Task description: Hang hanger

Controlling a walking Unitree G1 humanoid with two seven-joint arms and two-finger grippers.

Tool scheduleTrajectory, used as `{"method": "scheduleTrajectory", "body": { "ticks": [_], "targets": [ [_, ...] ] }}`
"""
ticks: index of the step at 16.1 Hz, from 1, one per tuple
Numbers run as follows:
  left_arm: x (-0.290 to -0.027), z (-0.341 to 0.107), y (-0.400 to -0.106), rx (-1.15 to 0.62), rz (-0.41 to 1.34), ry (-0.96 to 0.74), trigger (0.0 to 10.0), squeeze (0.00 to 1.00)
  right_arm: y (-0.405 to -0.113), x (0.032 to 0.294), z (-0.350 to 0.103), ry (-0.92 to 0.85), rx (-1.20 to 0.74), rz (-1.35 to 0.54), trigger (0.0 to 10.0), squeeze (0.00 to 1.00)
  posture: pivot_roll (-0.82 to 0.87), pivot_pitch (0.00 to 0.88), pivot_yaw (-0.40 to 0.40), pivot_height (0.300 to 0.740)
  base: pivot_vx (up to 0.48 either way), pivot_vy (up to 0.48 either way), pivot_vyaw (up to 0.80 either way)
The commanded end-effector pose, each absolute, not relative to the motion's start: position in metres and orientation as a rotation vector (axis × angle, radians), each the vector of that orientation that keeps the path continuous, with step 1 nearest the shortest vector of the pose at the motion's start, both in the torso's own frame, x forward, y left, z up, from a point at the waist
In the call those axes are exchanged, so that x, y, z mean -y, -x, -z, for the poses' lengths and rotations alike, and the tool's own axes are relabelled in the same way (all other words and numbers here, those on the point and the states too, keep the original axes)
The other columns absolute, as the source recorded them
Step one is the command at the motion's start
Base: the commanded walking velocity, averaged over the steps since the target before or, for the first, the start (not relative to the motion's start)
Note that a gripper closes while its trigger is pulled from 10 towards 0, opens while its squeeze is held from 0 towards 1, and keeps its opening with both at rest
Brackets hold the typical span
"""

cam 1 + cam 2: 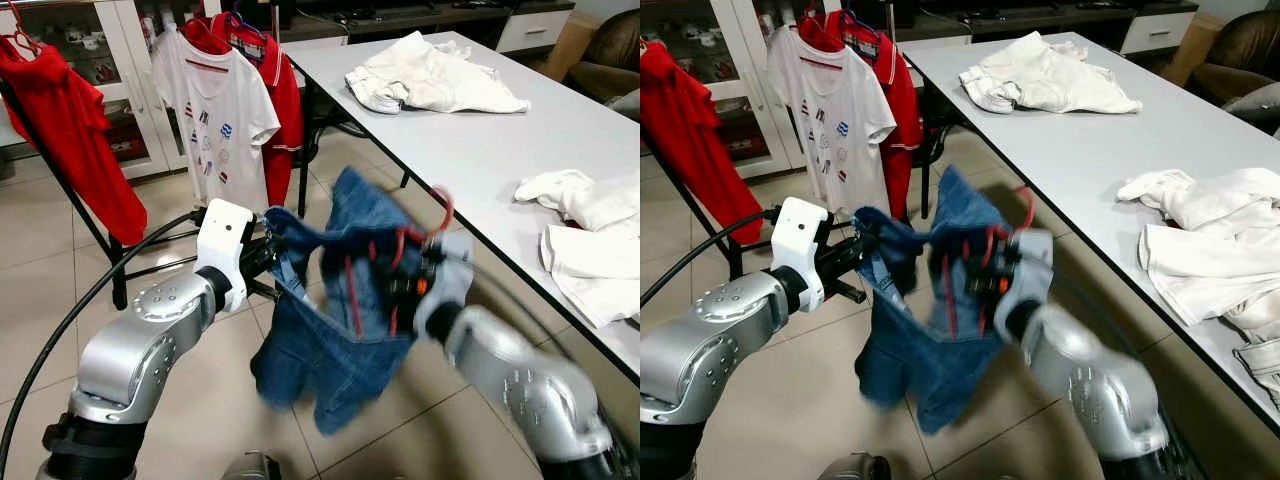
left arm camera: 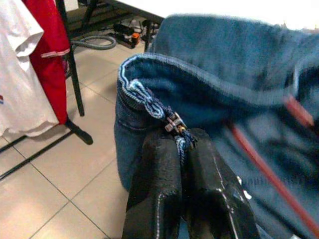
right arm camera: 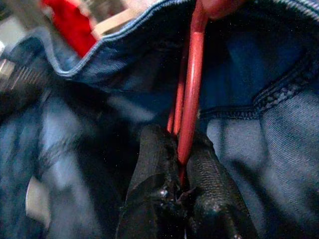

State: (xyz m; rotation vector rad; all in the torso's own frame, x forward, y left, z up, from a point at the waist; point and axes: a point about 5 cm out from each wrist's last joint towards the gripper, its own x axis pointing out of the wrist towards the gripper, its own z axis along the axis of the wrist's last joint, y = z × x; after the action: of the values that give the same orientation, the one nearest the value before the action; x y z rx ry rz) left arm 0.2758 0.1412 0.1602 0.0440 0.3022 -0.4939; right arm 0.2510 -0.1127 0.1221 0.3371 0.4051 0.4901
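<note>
The thing I hold is a red hanger [image 3: 192, 84] of thin plastic, dressed in a blue denim garment [image 1: 340, 330] with pale stitched seams and a worn, frayed edge; most of the hanger is buried in the cloth, so I see only slim red bars crossing the denim and its curved hook [image 1: 442, 208] rising clear above the fabric; the hook points upward, tipped slightly toward the table side, and the red bars I can see run mostly up and down, though the full line of the hanger is hidden by the denim; the whole bundle hangs in the air in front of my chest, above the tiled floor [image 1: 180, 400] and just beside the edge of the grey table [image 1: 470, 140], touching neither; my right gripper [image 3: 182, 164] is clamped on the red hanger bar, the two black fingers pressed together around it just below the hook; my left gripper [image 2: 182, 164] is pinched shut on the frayed denim edge, where a small metal fastener sits right at the fingertips, and it holds that edge out to my left; the picture of my right arm is blurred; beyond, a white T-shirt [image 1: 220, 120] and red shirts [image 1: 75, 130] hang on a rack, and white clothes [image 1: 430, 75] lie heaped on the table
</note>
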Motion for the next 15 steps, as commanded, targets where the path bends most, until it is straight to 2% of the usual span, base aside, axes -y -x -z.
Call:
{"method": "scheduleTrajectory", "body": {
  "ticks": [1,5,8,10,14,15],
  "targets": [
    [-0.141,-0.169,-0.276,-0.261,0.49,-0.06,0.0,0.0,-0.25,0.112,-0.13,-0.315,-0.359,-0.527,10.0,0.0,0.01,0.048,-0.032,0.74,0.0,0.0,0.0],
    [-0.137,-0.175,-0.279,-0.229,0.504,-0.069,0.0,0.0,-0.25,0.111,-0.123,-0.188,-0.356,-0.58,10.0,0.0,0.01,0.051,-0.03,0.74,0.0,0.0,0.8],
    [-0.133,-0.177,-0.276,-0.217,0.527,-0.054,0.0,0.0,-0.254,0.112,-0.125,-0.177,-0.333,-0.565,10.0,0.0,0.02,0.056,-0.028,0.74,0.0,0.0,0.0],
    [-0.134,-0.173,-0.274,-0.186,0.478,-0.075,10.0,0.0,-0.256,0.11,-0.127,-0.195,-0.306,-0.554,10.0,0.0,0.03,0.054,-0.034,0.74,0.0,0.0,0.0],
    [-0.133,-0.173,-0.272,-0.146,0.462,-0.091,10.0,0.0,-0.257,0.108,-0.128,-0.227,-0.283,-0.554,10.0,0.0,0.03,0.047,-0.036,0.74,0.0,0.0,0.0],
    [-0.131,-0.174,-0.271,-0.141,0.471,-0.1,10.0,0.0,-0.257,0.105,-0.13,-0.22,-0.277,-0.577,10.0,0.0,0.03,0.046,-0.036,0.74,0.0,-0.337,0.8]
  ]
}}
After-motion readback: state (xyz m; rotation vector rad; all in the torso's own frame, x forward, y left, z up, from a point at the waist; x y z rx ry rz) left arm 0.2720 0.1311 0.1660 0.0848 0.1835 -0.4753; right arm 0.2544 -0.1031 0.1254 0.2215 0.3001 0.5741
